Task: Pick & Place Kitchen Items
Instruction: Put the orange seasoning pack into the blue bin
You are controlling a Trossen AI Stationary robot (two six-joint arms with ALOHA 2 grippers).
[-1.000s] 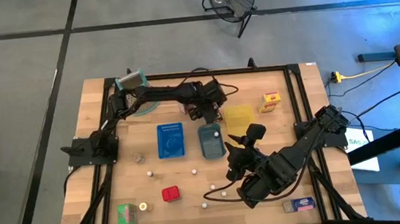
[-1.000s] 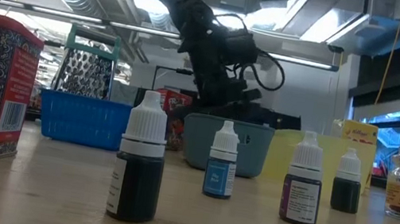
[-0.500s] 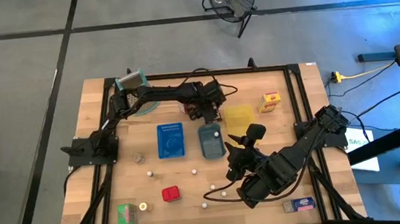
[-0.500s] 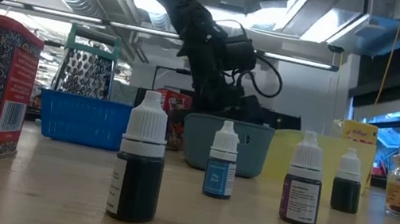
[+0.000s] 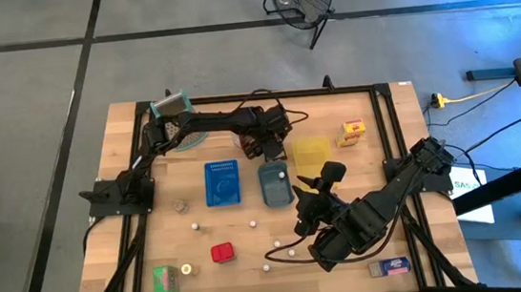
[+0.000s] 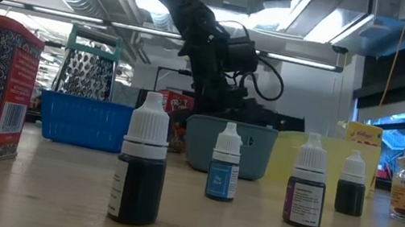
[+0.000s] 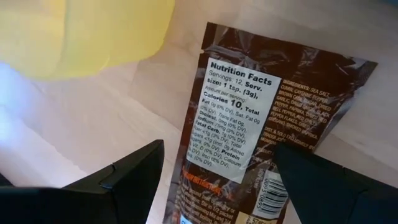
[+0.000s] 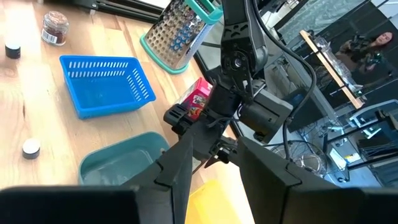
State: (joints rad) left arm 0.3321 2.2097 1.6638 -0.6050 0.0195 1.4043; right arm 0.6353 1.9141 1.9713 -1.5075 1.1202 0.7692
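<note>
While left gripper (image 7: 214,171) hung over flat brown foil packet (image 7: 261,118) beside yellow plastic tray (image 5: 312,151), jaws stood wide, empty. Right gripper (image 8: 211,152) waited mid-table, fingers narrow, nothing held. Risk: slick flat packet could slide from pinch; tray edge close.

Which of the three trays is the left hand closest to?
The yellow tray, the one farthest right. The open left hand hovers over the brown packet near its left edge; the grey-blue tray and blue tray lie farther off.
</note>
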